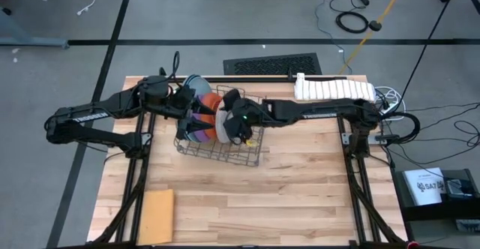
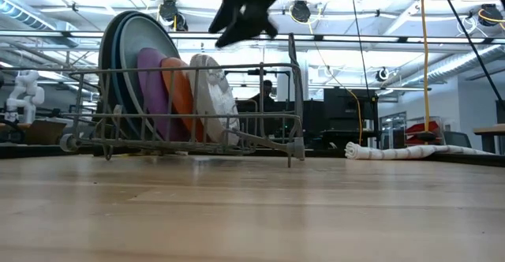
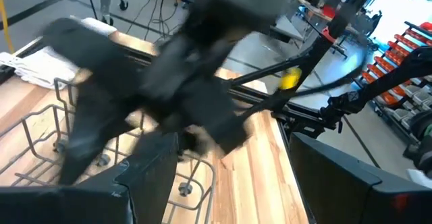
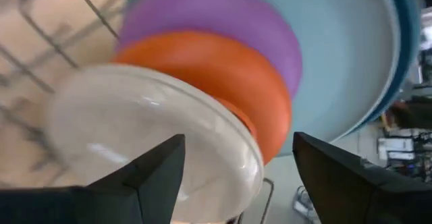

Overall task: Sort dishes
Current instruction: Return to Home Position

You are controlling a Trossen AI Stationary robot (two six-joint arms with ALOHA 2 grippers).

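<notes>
**Op:** Six dishes stand on edge in the wire rack, packed at the end nearer my left arm. I count no dishes loose on the table.

**QA:** Which arm is closer to them?

**Op:** The right one. My right gripper hangs just above the light grey plate, which is the last in the row on that arm's side. Its fingers are spread with nothing between them. The plate's rim sits under the gap, and I can't tell whether it touches.

**QA:** Row order?

**Op:** Going away from that claw: the grey, the orange plate, the purple plate, then the pale teal plate. The faces look along the row, toward the right arm's side.

**QA:** And the left?

**Op:** My left gripper is over the rack's far end beside the large plates, also spread and empty.

**QA:** Exit path?

**Op:** My call is straight up first. Pulling sideways along the row risks clipping the grey rim or a rack wire. The two arms are close together, so I'd retract them one at a time.
</notes>
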